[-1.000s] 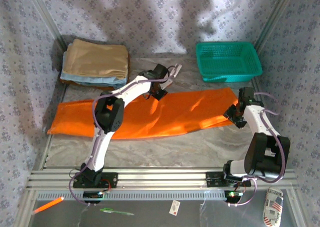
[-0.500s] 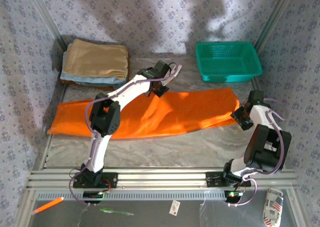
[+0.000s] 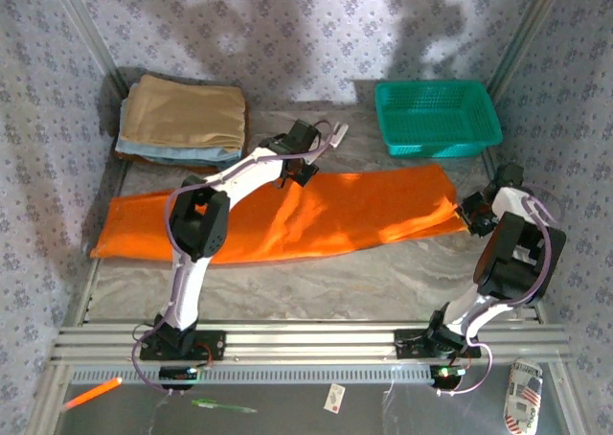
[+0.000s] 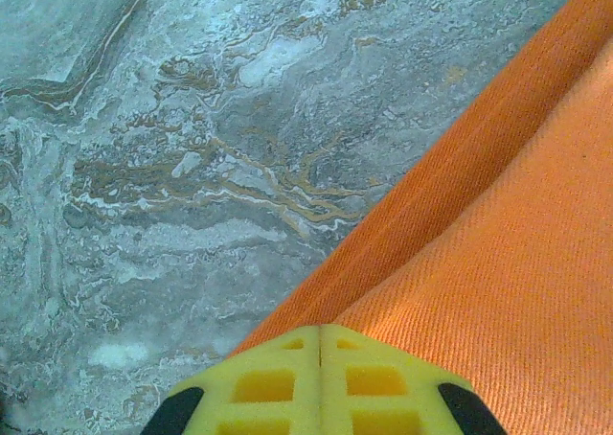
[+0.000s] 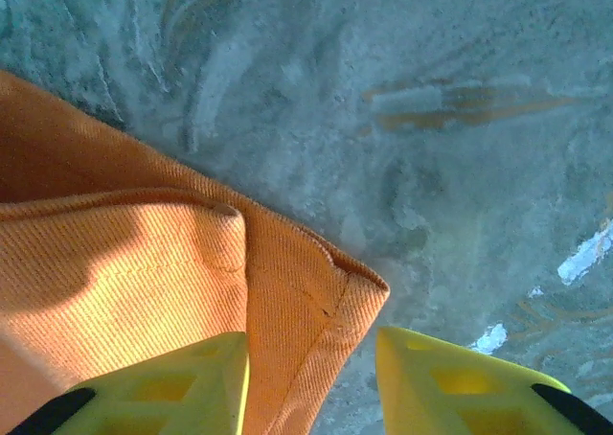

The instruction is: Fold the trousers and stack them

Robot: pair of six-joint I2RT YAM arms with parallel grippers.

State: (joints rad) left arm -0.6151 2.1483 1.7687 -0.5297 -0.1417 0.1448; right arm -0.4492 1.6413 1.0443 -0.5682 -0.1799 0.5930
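The orange trousers (image 3: 335,215) lie flat and long across the table, from the left edge to near the right arm. My left gripper (image 3: 305,171) is at their far edge near the middle. In the left wrist view its yellow pads (image 4: 319,328) are pressed together at a raised fold of the trousers (image 4: 498,215); whether cloth is pinched I cannot tell. My right gripper (image 3: 476,215) is at the trousers' right end. It (image 5: 311,337) stands open with the hemmed corner (image 5: 345,291) between its fingers, the left finger (image 5: 192,377) over the cloth.
A teal basket (image 3: 438,117) stands at the back right. A stack of tan cloth (image 3: 187,114) over light blue cloth (image 3: 163,154) sits at the back left. Patterned walls close in on both sides. Bare marbled table (image 3: 364,272) runs in front of the trousers.
My right arm has swung right, out to the trousers' right corner, and its jaws have narrowed. The left gripper has shifted slightly toward the back, still shut.
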